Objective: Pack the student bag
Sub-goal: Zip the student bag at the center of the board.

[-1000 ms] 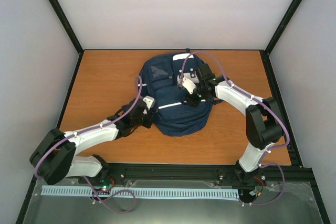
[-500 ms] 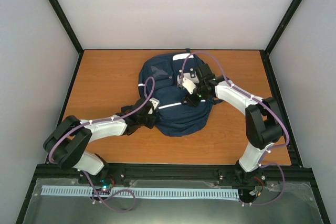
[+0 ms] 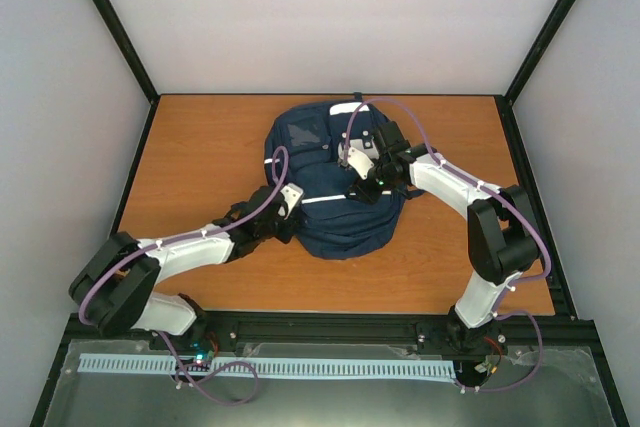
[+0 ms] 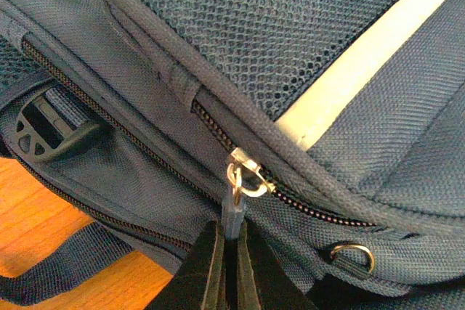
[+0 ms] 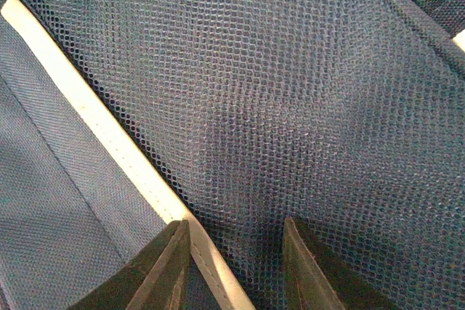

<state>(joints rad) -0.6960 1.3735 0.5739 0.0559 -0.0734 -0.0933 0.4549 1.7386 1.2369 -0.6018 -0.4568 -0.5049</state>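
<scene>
the large navy blue fabric student bag [image 3: 335, 222] lies mid-worktop [image 3: 200, 137]. the left arm's elbow has swung, its left claw [image 4: 231, 236] now pinching the small grey zipper pull [image 4: 234, 212]. the spread right claw [image 5: 236, 231] keeps bracing the mesh panel [image 5: 276, 92]. the zip is probably being worked.

Lab enclosure (white panels [image 3: 330, 17], black frame [image 3: 110, 22])

No readable text, label or number shows anywhere.
</scene>
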